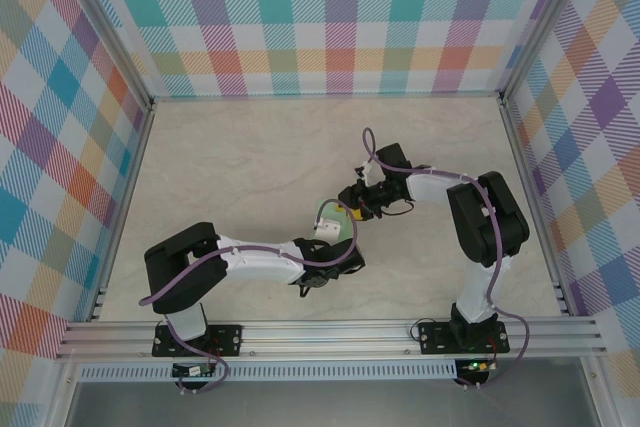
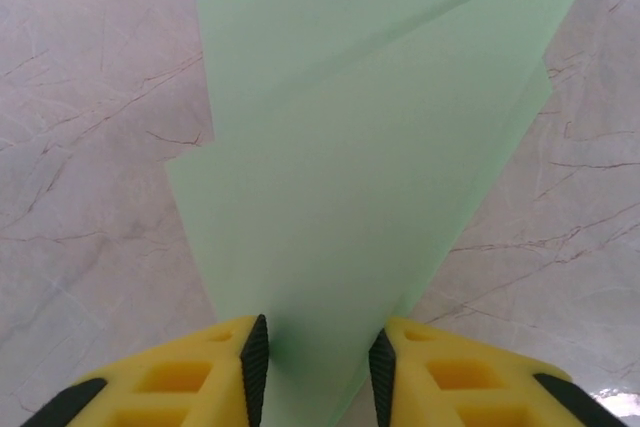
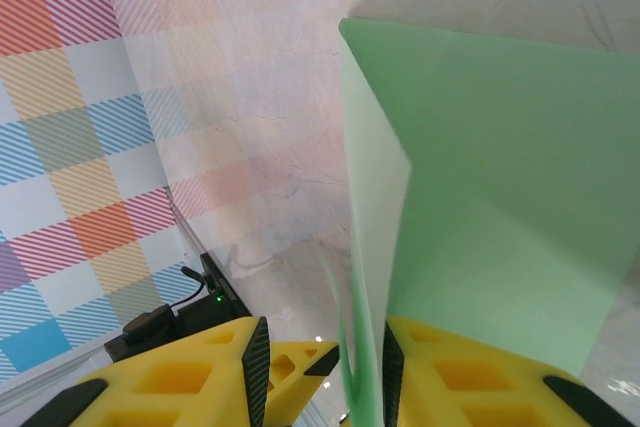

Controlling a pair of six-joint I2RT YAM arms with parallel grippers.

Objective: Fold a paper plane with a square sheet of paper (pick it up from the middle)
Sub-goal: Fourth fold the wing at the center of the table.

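**Paper plane point(image 1: 345, 229) at mid-surface point(image 1: 250, 167) between both arms.**
The part-folded green sheet appears raised off the surface, probably so its creases can be worked. The left fingers point(image 2: 200, 382) stand part-open about its narrow end, probably so they can steady it. The right fingers point(image 3: 450, 377) stand part-open around an upright flap with one side clear, likely placed to pinch it.

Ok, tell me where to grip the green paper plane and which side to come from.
Take the paper plane by its creased fold, pads on the two flat faces. Come in edge-on, along the crease, as the right tool is lined up: the sheet stands upright and thin there, so squeezing the faces likely holds it without crumpling.
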